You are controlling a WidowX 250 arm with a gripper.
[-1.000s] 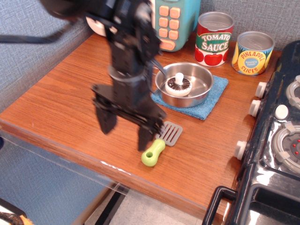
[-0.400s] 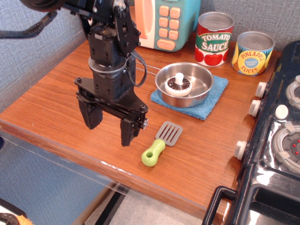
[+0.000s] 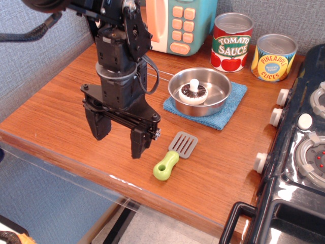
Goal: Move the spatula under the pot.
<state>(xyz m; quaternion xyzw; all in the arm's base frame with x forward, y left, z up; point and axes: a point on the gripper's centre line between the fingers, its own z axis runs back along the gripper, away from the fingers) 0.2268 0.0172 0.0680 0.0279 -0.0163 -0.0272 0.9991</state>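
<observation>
The spatula (image 3: 172,155) lies flat on the wooden table near its front edge, lime-green handle toward me, grey slotted blade pointing at the pot. The pot (image 3: 199,91) is a shallow steel pan on a blue cloth (image 3: 228,113), just behind the spatula, with a white and brown toy mushroom (image 3: 193,91) inside. Its thin wire handle runs left behind my arm. My black gripper (image 3: 120,141) hangs open and empty above the table, just left of the spatula, not touching it.
A tomato sauce can (image 3: 232,41) and a pineapple slices can (image 3: 274,57) stand at the back. A teal toy microwave (image 3: 177,23) is behind my arm. A black toy stove (image 3: 299,147) with knobs fills the right side. The table's front edge (image 3: 101,170) is close.
From a second ago my gripper has moved left and slightly up, away from the spatula, with its fingers open. The spatula stays on the table. Nothing moved in the last half second.
</observation>
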